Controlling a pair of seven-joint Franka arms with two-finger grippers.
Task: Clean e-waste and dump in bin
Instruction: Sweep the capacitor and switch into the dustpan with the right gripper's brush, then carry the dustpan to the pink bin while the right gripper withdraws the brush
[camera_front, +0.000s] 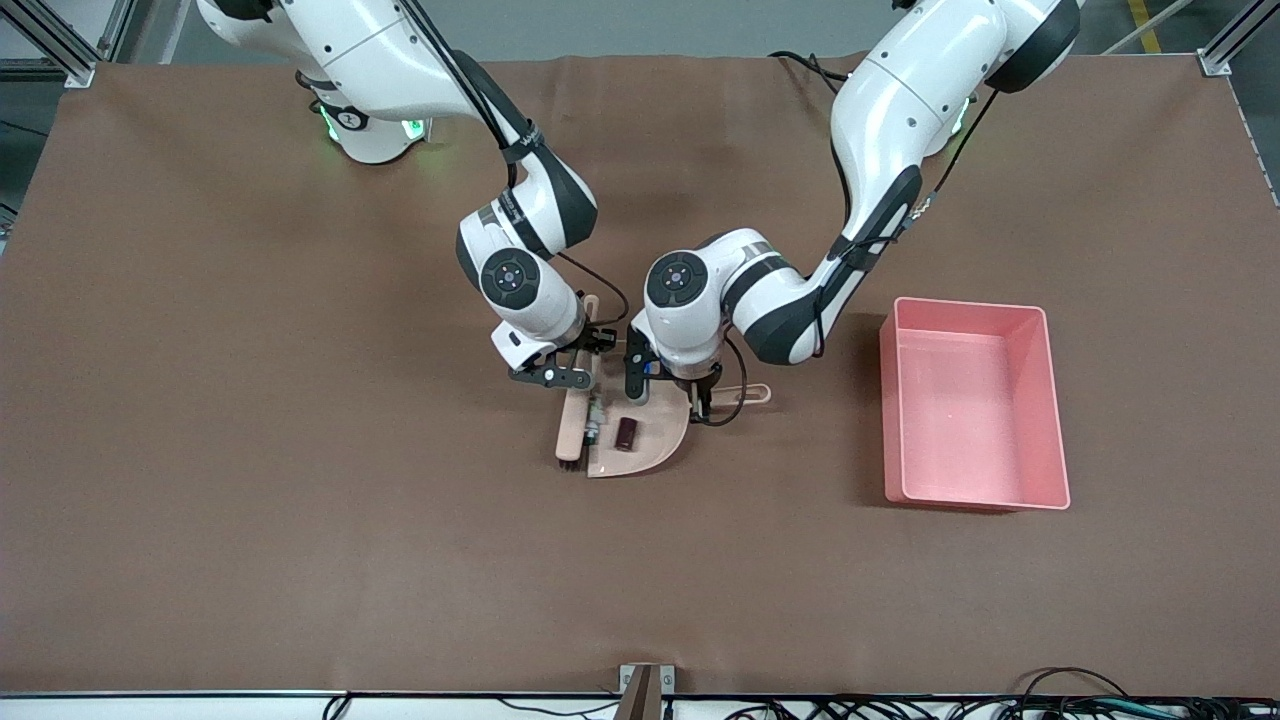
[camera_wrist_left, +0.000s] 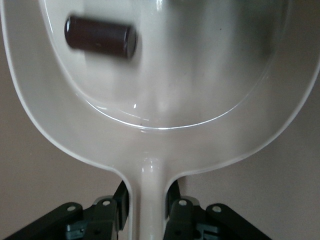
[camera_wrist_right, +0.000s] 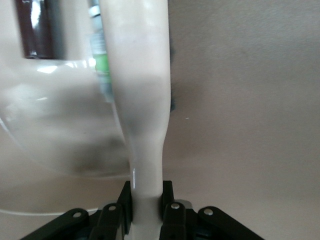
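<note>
Both arms meet at the middle of the brown counter (camera_front: 250, 500). The left pincer (camera_front: 700, 398) is clamped on the handle of the beige dustpan (camera_front: 650, 445), and its wrist view shows the jaws tight on either side of that slim handle (camera_wrist_left: 147, 200). The dustpan lies flat on the counter, its open mouth pointing toward the right arm's end.

The right pincer (camera_front: 580, 372) grips a beige brush (camera_front: 575, 415) by its handle; the right wrist view has the jaws pinching the narrow neck of the handle (camera_wrist_right: 147, 185). The brush lies along the dustpan's open edge, dark bristles (camera_front: 568, 461) at the end nearer the front camera.

Now the scraps. The dark maroon block (camera_front: 626, 433) sits inside the dustpan, lying on the pan floor, and it shows clearly in the left wrist view (camera_wrist_left: 100, 37). The white-grey piece with the green tip (camera_front: 593, 418) rests right at the pan's mouth, pressed against the side of the brush; in the right wrist view its white-grey and green parts peek out from beside the handle.

The pink bin (camera_front: 975, 410) stands upright toward the left arm's end of the counter, well apart from the dustpan.
</note>
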